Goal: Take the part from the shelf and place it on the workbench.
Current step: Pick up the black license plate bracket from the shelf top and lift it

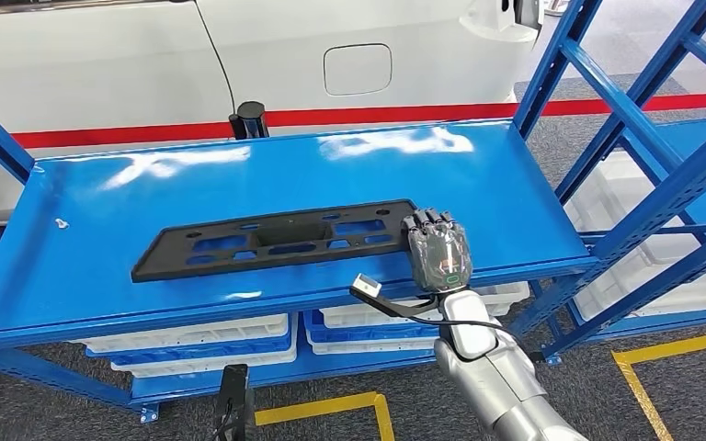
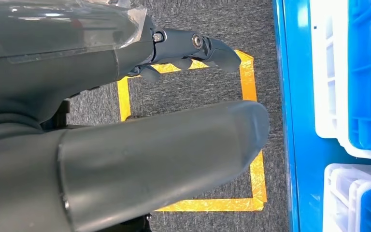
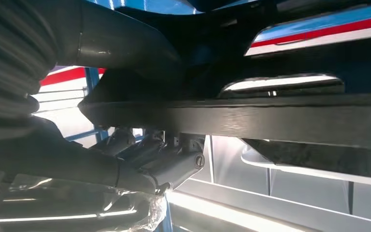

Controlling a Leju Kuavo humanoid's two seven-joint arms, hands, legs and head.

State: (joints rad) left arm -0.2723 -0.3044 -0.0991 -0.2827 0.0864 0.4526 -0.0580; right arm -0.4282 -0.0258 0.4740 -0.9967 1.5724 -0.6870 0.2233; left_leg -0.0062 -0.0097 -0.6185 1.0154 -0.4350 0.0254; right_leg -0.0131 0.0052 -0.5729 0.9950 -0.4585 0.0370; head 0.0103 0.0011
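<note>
A long black plastic part (image 1: 271, 239) with several cut-outs is held tilted above the blue shelf top (image 1: 239, 165), towards its front edge. My right hand (image 1: 438, 250) is at the part's right end, its fingers (image 1: 427, 220) over that end. In the right wrist view the part's edge (image 3: 280, 121) runs between the thick thumb (image 3: 121, 43) on one side and the darker fingers (image 3: 174, 164) on the other, so the hand grips it. My left hand (image 2: 77, 77) hangs over the grey floor, fingers apart, holding nothing.
White and blue bins (image 1: 202, 335) fill the lower shelf level. Blue diagonal uprights (image 1: 643, 175) of a neighbouring rack stand at the right. A white car body (image 1: 358, 64) and a red barrier belt lie behind the shelf. Yellow tape (image 1: 331, 409) marks the floor in front.
</note>
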